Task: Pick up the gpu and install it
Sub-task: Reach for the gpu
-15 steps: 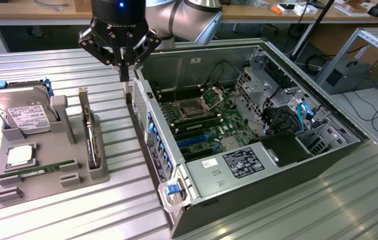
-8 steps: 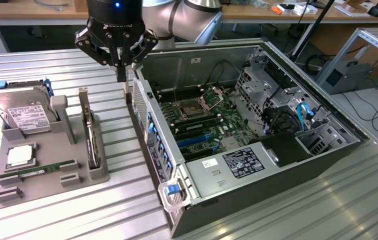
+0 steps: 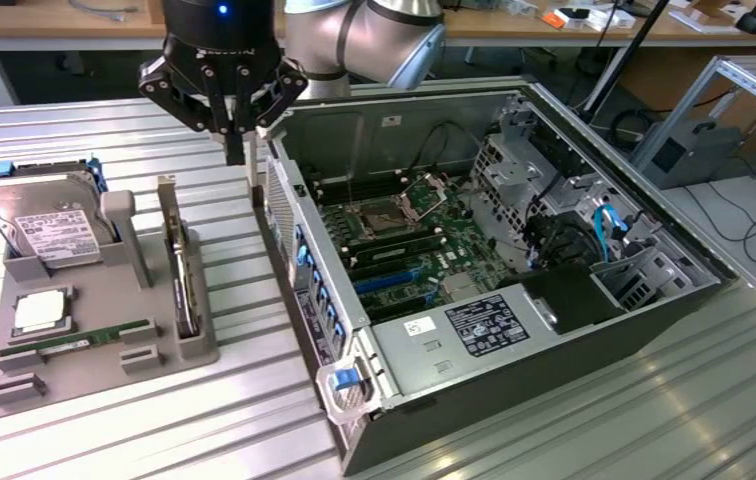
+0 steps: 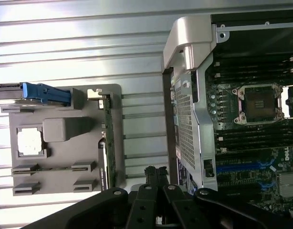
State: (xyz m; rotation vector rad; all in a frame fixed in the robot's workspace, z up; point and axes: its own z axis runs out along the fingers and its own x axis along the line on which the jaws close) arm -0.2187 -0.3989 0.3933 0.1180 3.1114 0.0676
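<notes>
The gpu [image 3: 181, 272] is a thin dark card with a pale metal bracket, standing on edge in a slot of the grey holder [image 3: 85, 385]. In the wrist view the gpu [image 4: 107, 143] appears edge-on along the side of the holder [image 4: 65, 152] nearest the computer. My gripper [image 3: 235, 152] hangs above the table between the holder and the open computer case [image 3: 578, 330], higher than the gpu and beside it. Its fingers [image 4: 156, 177] are shut together with nothing between them.
A hard drive [image 3: 45, 228] with a white label stands at the holder's far end, with a CPU [image 3: 41, 312] and a green RAM stick [image 3: 78, 340] lying nearer. Inside the case lies the motherboard [image 3: 405, 235] with blue card slots [image 3: 389, 282]. The case's rear wall [image 4: 184, 105] is close beside the holder.
</notes>
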